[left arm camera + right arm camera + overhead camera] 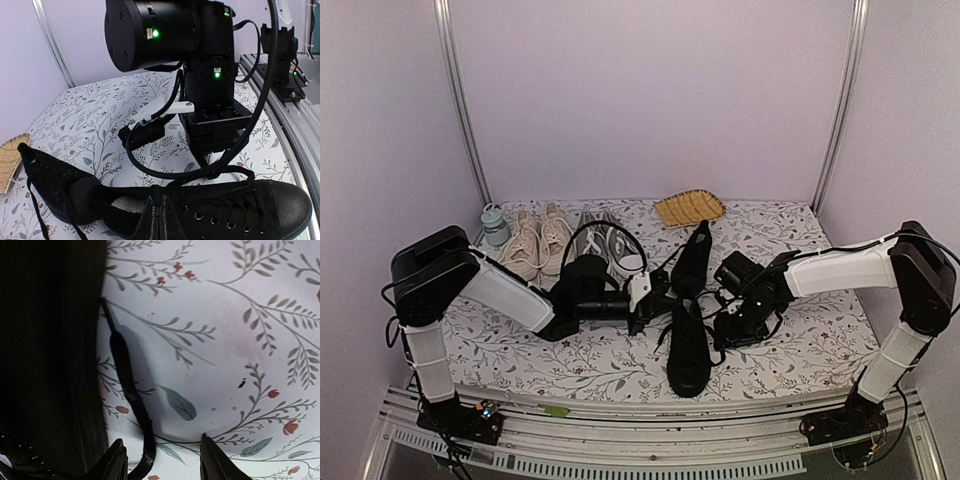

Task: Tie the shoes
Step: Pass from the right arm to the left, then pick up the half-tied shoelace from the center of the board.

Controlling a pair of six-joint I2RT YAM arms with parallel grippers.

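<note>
right tool [162, 462] spread astride lace [125, 375] beside black shoe [50, 355]; left tool [658, 298] pressed together

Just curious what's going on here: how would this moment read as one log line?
task: tie black shoes | left fingers: shut, beside them | right fingers: open, loose lace between them

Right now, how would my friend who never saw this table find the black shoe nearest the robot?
Look at the middle of the flowery table. Two black shoes lie there in a line, and yours is the near black shoe, with its toe toward the front edge. The far black shoe lies behind it, while the beige pair and the grey pair sit back left.
</note>
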